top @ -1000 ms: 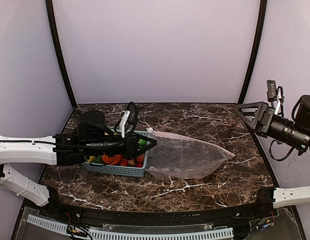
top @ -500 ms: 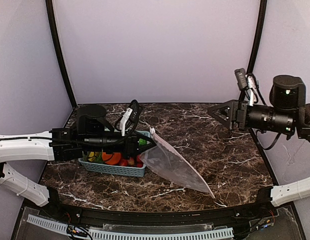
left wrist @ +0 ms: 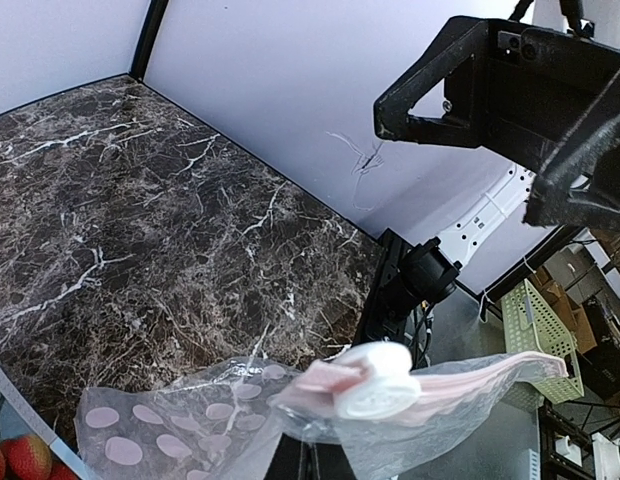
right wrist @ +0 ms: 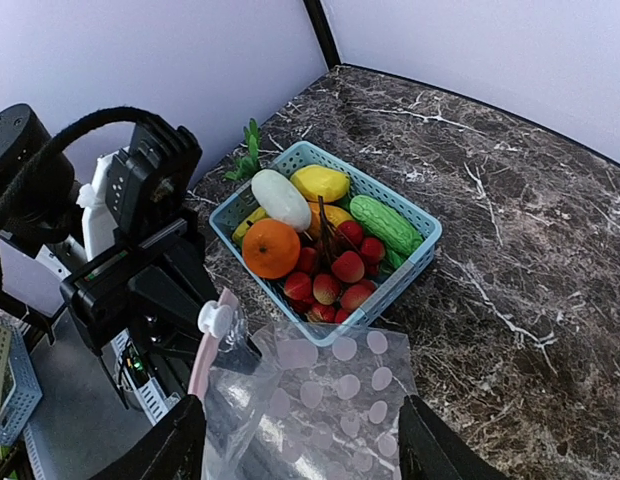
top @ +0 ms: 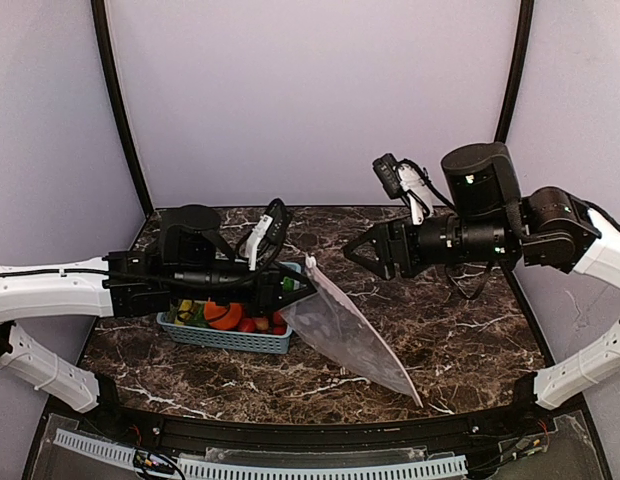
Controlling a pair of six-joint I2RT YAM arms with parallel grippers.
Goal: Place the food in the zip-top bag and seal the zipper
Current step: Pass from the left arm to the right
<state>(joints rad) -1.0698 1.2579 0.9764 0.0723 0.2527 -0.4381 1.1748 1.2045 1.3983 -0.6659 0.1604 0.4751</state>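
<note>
The food [right wrist: 328,245] fills a light blue basket [top: 230,340]: an orange, a white radish, a yellow pepper, a green cucumber and red strawberries. My left gripper [top: 302,285] is shut on the top corner of the zip-top bag [top: 350,335], which hangs slanting down to the table beside the basket. The pink zipper [left wrist: 490,385] with its white slider [left wrist: 375,390] lies across the left wrist view; the left fingertips show just below the slider. My right gripper [top: 352,252] hovers open just right of the bag's raised corner. In the right wrist view the dotted bag [right wrist: 340,400] shows between its fingers [right wrist: 170,450].
The basket rim [right wrist: 410,265] nearly touches the bag's edge. Leafy greens [right wrist: 245,155] stick out behind the basket. The marble table [top: 460,320] runs to the purple back and side walls; a black rail edges its front.
The bag went from lying flat to hanging by its corner from the left gripper. My right arm swung in from the far right toward that corner, its jaws narrowing somewhat.
</note>
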